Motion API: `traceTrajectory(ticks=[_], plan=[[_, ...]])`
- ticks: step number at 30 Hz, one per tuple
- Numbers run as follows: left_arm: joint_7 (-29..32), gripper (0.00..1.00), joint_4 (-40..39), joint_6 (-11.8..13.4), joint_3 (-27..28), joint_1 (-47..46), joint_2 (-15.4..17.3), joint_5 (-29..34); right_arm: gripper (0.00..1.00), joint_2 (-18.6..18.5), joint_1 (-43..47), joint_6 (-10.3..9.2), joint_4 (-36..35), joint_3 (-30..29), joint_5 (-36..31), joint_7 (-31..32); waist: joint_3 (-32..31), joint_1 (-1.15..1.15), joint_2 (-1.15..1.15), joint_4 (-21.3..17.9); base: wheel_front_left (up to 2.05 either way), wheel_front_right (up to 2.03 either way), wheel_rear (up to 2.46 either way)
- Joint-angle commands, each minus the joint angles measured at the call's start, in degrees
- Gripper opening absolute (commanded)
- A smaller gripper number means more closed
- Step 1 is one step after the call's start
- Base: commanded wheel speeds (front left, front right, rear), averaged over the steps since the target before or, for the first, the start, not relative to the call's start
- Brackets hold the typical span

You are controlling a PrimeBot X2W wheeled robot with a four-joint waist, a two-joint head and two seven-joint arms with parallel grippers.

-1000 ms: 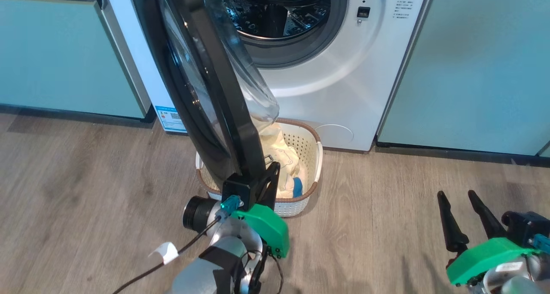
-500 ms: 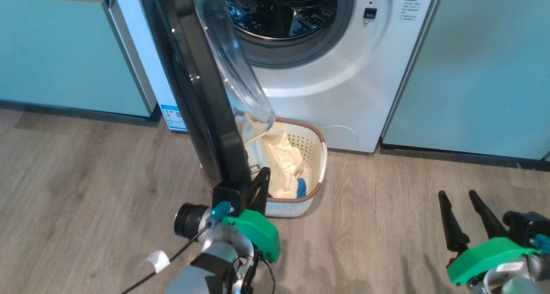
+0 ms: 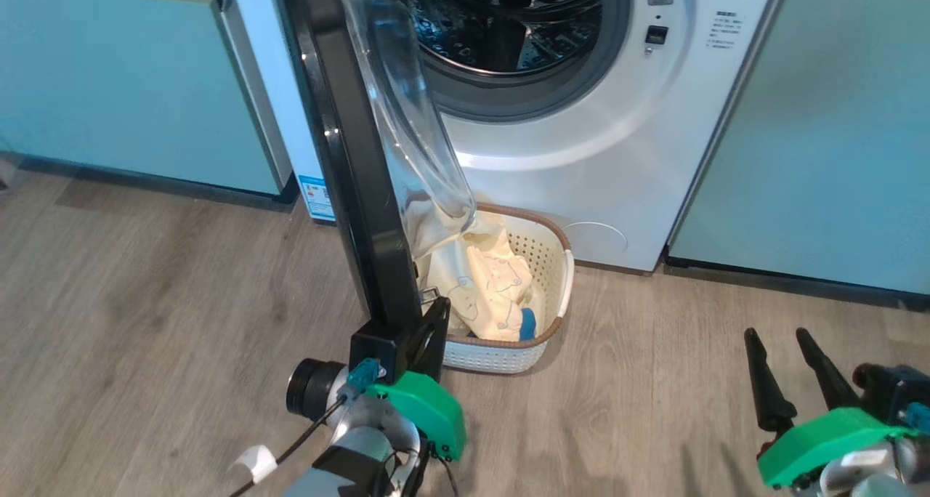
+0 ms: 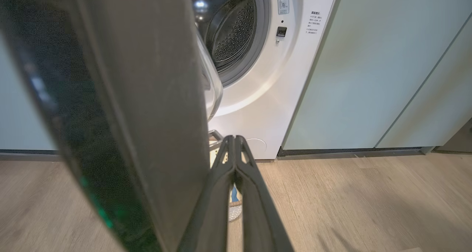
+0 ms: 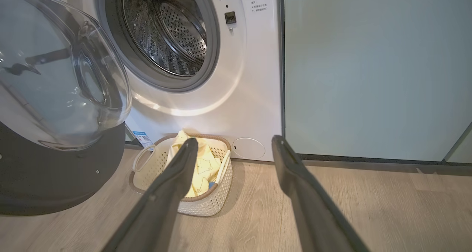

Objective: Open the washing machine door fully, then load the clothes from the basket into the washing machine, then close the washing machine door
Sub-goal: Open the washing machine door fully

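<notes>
In the head view, the washing machine door [image 3: 349, 155], glossy black with a bulging clear porthole [image 3: 414, 141], stands partly open and edge-on over the basket [image 3: 561, 264]. The left gripper [image 3: 434, 322], jaws pressed together on nothing, sits at the door's inner edge, I judge to push it wider. The right gripper [image 3: 788, 359] waits low, jaws apart.

In the left wrist view, the joined fingers [image 4: 221, 193] run beside the smooth dark door [image 4: 147, 97].

In the right wrist view, the spread fingers [image 5: 173, 178] point toward the perforated cream basket [image 5: 206, 204], which holds the soft yellow clothes [image 5: 204, 165] under the steel drum [image 5: 173, 34].
</notes>
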Motion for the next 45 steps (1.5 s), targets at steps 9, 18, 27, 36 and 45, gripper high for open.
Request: traceTrajectory(ticks=[9, 18, 27, 36, 45], plan=[[-0.4, 0.00, -2.3, -0.6, 4.8, -0.8, 0.9, 1.3, 1.00, 0.2, -0.3, 0.02, -1.3, 0.6, 0.3, -0.6, -0.3, 0.00, 0.00, 2.8, 0.00, 0.00, 0.00], [-0.4, 0.00, -3.2, -0.7, 5.6, 0.0, 0.9, 1.6, 1.00, 0.4, 0.0, 0.02, -1.2, 0.7, 0.5, -0.6, -0.7, 0.00, 0.00, 5.1, 0.00, 0.00, 0.00], [-0.4, 0.00, -3.8, -0.8, 6.3, 0.9, 0.9, 2.1, 1.00, 0.5, 0.1, 0.02, -1.2, 0.6, 0.5, -0.6, -0.7, 0.00, 0.00, 7.0, 0.00, 0.00, 0.00], [-0.4, 0.00, -4.3, -0.4, 8.5, 1.7, 1.4, 2.2, 1.00, 0.9, 0.3, 0.02, -1.3, 0.5, 0.3, -0.6, -1.0, 0.00, 0.00, 8.7, 0.00, 0.00, 0.00], [-0.4, 0.00, -4.6, 0.0, 11.2, 2.3, 2.3, 2.1, 1.00, 0.8, 0.5, 0.02, -1.4, 0.5, 0.4, -0.6, -1.2, 0.00, 0.00, 10.3, 0.00, 0.00, 0.00]])
